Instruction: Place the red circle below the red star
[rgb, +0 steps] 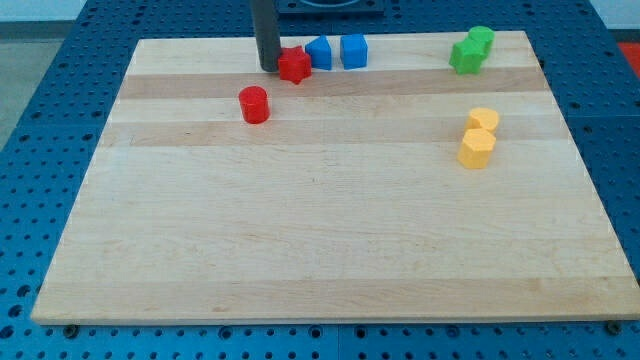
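Observation:
The red circle (254, 104), a short red cylinder, stands on the wooden board (320, 230) at the upper left of middle. The red star (294, 65) lies above it and a little to the view's right, near the board's top edge. My tip (269, 68) is at the end of the dark rod that comes down from the view's top. It sits right against the red star's left side, above and slightly right of the red circle.
Two blue blocks (319, 53) (354, 50) lie just right of the red star. Two green blocks (471, 50) sit at the top right. Two yellow blocks (479, 138) sit at the right.

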